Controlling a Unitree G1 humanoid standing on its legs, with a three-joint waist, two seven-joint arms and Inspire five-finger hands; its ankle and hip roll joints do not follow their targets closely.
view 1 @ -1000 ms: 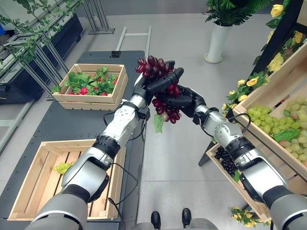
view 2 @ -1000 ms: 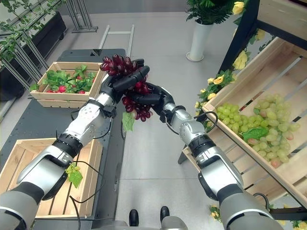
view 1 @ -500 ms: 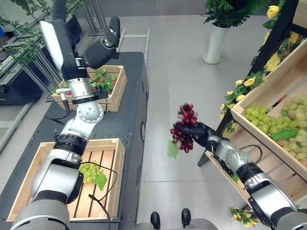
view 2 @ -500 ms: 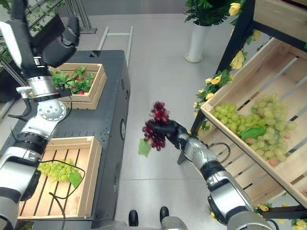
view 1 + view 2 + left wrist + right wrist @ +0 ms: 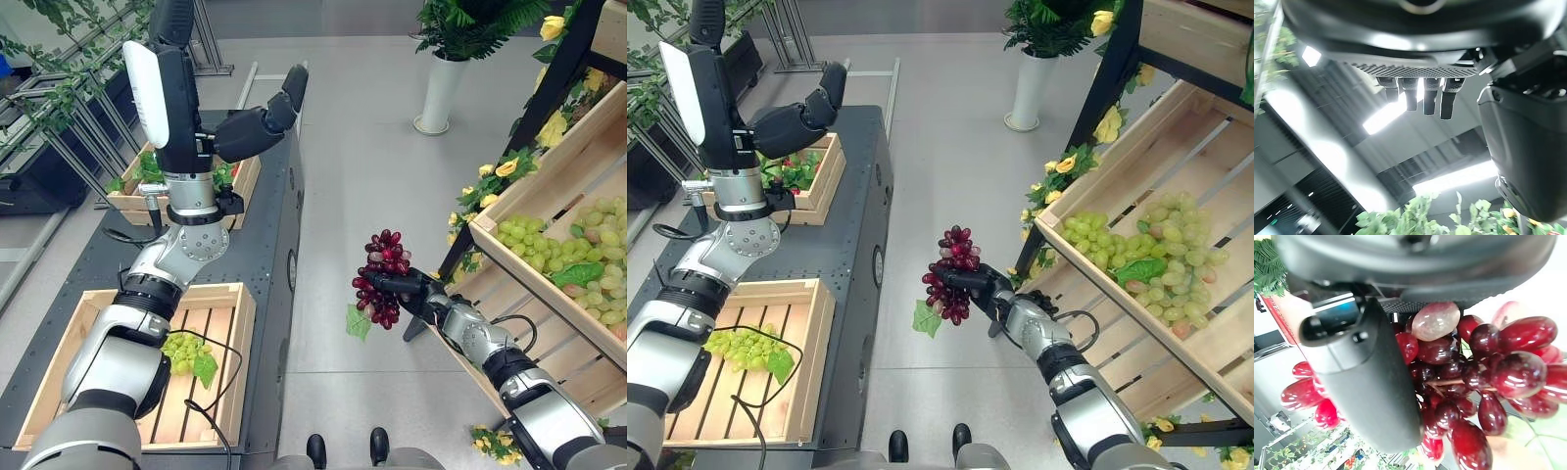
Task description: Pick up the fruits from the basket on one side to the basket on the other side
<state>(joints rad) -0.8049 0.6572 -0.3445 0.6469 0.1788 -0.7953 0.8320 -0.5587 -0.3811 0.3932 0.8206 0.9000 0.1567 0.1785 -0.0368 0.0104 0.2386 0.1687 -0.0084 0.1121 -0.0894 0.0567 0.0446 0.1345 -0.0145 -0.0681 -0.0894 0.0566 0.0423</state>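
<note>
Here, in the left eye view, the right hand (image 5: 416, 290) holds a bunch of red grapes (image 5: 381, 276) out over the floor, its fingers curled round the stems, a green leaf (image 5: 358, 322) dangling just below them. The left hand (image 5: 257, 119) is raised high above the dark counter (image 5: 257, 245), its fingers straight and released, holding nothing.

In the right eye view, well below those raised fingers, a wooden crate (image 5: 809, 357) on the counter holds green grapes (image 5: 743, 347); farther back a second crate (image 5: 830, 179) holds leafy greens with red fruit. Beyond the right hand, a slanted wooden shelf bin (image 5: 1087, 259) carries more green grapes (image 5: 1156, 245).

The left wrist view shows that hand's fingers (image 5: 1426, 95) extended (ceiling lights beyond them).

The right wrist view shows the thumb (image 5: 1369, 382) pressed against the red grapes.
</note>
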